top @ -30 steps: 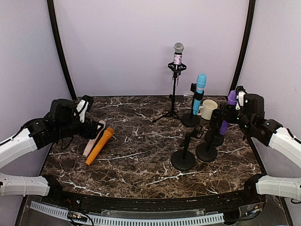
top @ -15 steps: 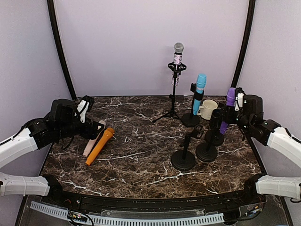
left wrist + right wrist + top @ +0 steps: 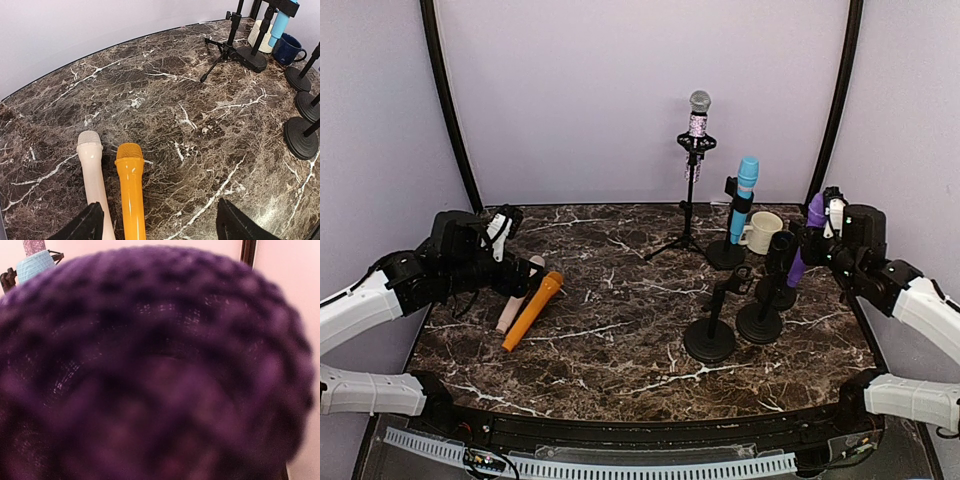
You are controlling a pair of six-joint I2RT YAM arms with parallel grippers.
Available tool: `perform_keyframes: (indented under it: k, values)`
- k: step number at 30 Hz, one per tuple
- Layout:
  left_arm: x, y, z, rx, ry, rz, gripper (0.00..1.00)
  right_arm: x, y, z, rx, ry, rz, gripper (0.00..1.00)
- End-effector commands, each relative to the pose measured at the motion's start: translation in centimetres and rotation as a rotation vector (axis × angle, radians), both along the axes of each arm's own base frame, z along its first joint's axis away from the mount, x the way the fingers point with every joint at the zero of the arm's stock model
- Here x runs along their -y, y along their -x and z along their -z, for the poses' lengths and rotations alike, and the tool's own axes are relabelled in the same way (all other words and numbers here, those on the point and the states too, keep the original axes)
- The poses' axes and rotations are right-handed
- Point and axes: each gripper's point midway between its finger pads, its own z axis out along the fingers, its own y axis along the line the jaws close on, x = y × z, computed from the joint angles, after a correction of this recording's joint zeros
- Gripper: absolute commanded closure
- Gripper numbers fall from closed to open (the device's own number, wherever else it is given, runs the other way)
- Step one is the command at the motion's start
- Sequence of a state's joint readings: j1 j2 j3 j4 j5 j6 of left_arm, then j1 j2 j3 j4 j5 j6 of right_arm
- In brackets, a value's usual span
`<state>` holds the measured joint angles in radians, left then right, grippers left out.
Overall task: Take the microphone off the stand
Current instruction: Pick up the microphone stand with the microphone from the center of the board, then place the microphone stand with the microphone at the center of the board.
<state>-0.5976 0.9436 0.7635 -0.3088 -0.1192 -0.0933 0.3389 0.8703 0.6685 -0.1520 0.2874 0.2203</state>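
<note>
The purple microphone (image 3: 798,262) sat in its stand (image 3: 777,292) on the right of the table (image 3: 620,340), the right gripper (image 3: 826,222) at its head (clamped or not, I could not tell). A sideways pull could have tipped the stand, and the left gripper (image 3: 159,227), jaws spread, hung well apart.

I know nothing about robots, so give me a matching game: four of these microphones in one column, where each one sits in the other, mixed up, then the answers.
Things:
1. orange microphone
2. blue microphone
3. purple microphone
4. silver-headed microphone

Places:
A. on the tripod stand at the back
B. tilted, by the right gripper
C. lying flat on the table
D. upright, beside the cream mug

Pairs: 1-C, 2-D, 3-B, 4-A.
</note>
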Motion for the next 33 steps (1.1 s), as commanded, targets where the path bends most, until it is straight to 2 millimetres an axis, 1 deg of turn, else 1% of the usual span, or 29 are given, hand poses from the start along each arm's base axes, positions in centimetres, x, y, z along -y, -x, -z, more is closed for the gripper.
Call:
perform_keyframes:
  k: [1,4,6,8,12,15,18,21,24,32,33]
  values:
    - [-0.1,0.1,0.5,-0.017,0.0,0.001,0.2,-0.8,-0.3,-2.2,0.09,-0.042,-0.043,0.7]
    - [0.0,0.1,0.7,-0.022,0.0,0.002,0.2,-0.6,-0.5,-2.2,0.092,-0.036,-0.028,0.76]
    - [0.0,0.1,0.7,-0.024,-0.001,0.003,0.2,-0.5,-0.4,-2.8,0.105,-0.033,-0.024,0.79]
    - [0.0,0.1,0.8,-0.025,-0.001,0.004,0.2,-0.3,-0.3,-3.9,0.119,-0.031,-0.021,0.83]
    - [0.1,0.1,0.8,-0.026,0.0,0.008,0.2,0.5,0.2,-6.6,0.15,-0.021,0.011,0.88]
    - [0.1,0.1,0.8,-0.028,0.001,0.01,0.2,1.2,0.5,-7.5,0.145,-0.004,0.044,0.9]
    - [0.2,0.2,0.7,-0.027,0.005,0.01,0.2,1.5,1.0,-8.4,0.153,-0.004,0.048,0.9]
    - [0.2,0.2,0.7,-0.026,0.006,0.011,0.2,1.6,1.5,-9.8,0.181,-0.014,0.047,0.91]
    - [0.2,0.2,0.8,-0.028,0.006,0.014,0.2,1.6,1.8,-12.2,0.233,0.0,0.035,0.9]
    - [0.3,0.2,0.7,-0.029,0.008,0.016,0.2,0.0,0.6,-18.9,0.337,0.036,-0.045,0.91]
    - [0.2,0.3,0.7,-0.027,0.008,0.015,0.2,-0.3,0.7,-20.2,0.362,0.028,-0.062,0.91]
